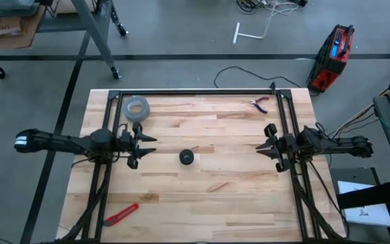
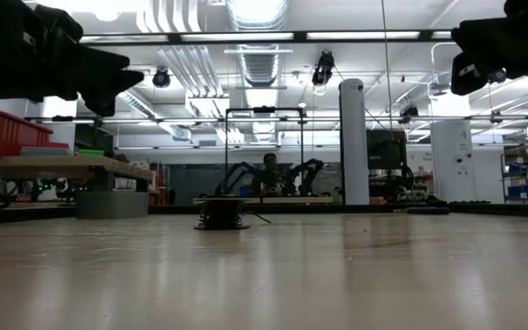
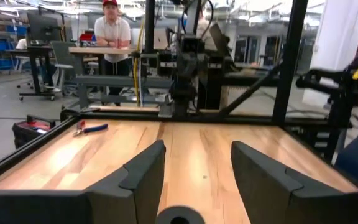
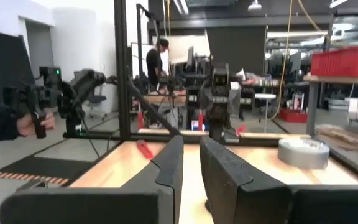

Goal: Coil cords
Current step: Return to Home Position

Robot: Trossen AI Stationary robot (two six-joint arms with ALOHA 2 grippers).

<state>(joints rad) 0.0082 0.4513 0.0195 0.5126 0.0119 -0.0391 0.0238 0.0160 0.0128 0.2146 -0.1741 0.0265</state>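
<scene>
One reel between left gripper, right gripper

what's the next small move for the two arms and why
Likely move the left arm in toward the reel and keep the right arm still. The small black round reel sits alone mid-table with nothing trailing far over the wooden table. The open left gripper and right gripper hang empty at their own sides, clear of it.

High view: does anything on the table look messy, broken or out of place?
Nothing stands out. The black reel sits mid-table with the cord wound on it. The tape roll, pliers and red cutter lie apart near the edges. The left gripper and right gripper wait at the sides, holding nothing.
</scene>
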